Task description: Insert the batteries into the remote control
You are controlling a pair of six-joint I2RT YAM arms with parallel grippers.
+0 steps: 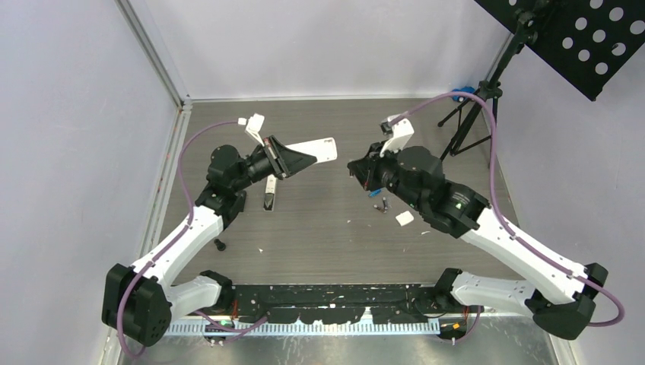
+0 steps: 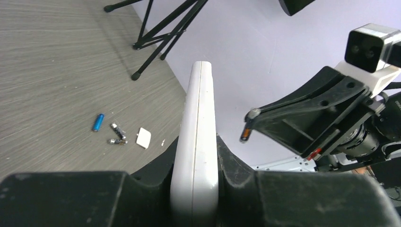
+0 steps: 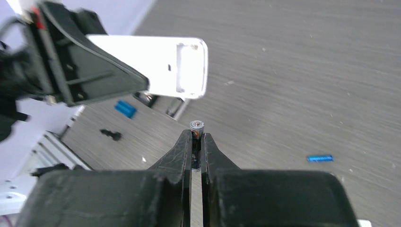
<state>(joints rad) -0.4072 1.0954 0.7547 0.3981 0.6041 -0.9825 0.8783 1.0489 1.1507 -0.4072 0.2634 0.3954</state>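
Note:
My left gripper [image 1: 299, 158] is shut on one end of a white remote control [image 1: 319, 148] and holds it above the table. In the left wrist view the remote [image 2: 197, 118] stands edge-on between the jaws. Its open battery bay [image 3: 189, 66] faces my right gripper [image 3: 197, 137], which is shut on one battery [image 3: 196, 126]; the silvery end pokes past the fingertips, a short way below the remote's end. The same battery [image 2: 245, 134] hangs beside the remote in the left wrist view. Two more batteries [image 2: 117, 135] lie on the table.
A white battery cover [image 2: 143, 137] and a small blue cylinder [image 2: 98, 122] lie by the loose batteries. A white and black object lies under the left gripper, with a blue brick [image 3: 125, 108] and a black knob [image 3: 109, 135] nearby. A black tripod stand [image 1: 464, 125] is at back right.

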